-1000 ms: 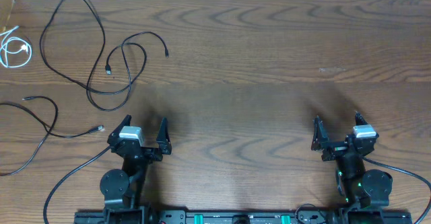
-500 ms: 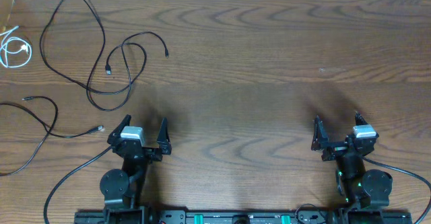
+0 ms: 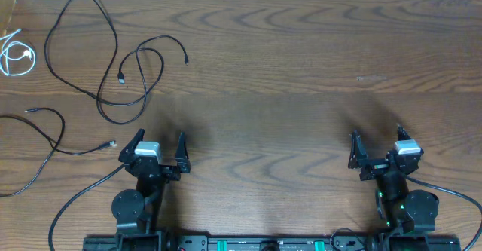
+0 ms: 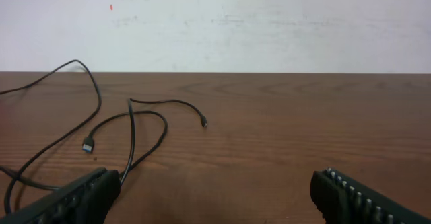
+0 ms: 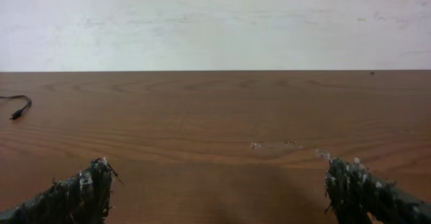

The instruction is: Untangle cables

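Thin looped blk cables [image 3: 120,77], white coil [image 3: 28,54] on woodgrain table [image 3: 301,70]; both jaws apart.

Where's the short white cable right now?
Overhead view: the thin white coiled cable lies at the far-left edge of the wooden table, near its back corner, left of the long looped black cable and apart from it.
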You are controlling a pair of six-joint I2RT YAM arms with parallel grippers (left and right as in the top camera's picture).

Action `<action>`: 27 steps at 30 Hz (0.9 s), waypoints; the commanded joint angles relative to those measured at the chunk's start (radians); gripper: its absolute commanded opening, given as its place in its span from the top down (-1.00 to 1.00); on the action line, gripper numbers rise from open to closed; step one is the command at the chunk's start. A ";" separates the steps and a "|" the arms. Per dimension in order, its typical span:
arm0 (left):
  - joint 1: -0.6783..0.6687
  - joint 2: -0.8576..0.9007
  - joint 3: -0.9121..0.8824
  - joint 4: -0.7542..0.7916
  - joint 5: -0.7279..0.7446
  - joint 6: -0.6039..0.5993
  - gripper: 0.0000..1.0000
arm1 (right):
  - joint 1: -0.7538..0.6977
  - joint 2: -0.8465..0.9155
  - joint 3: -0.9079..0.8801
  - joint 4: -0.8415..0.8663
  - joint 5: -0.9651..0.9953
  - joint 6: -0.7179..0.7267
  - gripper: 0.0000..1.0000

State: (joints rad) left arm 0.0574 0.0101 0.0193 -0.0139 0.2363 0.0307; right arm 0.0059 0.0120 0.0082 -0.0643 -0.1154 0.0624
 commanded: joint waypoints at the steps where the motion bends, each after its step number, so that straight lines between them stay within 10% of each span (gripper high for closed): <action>1: 0.002 -0.009 -0.016 -0.045 -0.005 -0.018 -0.90 | 0.008 -0.006 -0.003 -0.003 0.004 -0.016 -0.99; 27: 0.003 -0.009 -0.015 -0.043 -0.035 0.010 -0.90 | 0.008 -0.006 -0.003 -0.004 0.004 -0.016 -0.99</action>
State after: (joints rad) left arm 0.0574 0.0101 0.0212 -0.0193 0.2028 0.0177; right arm 0.0059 0.0120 0.0082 -0.0643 -0.1154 0.0624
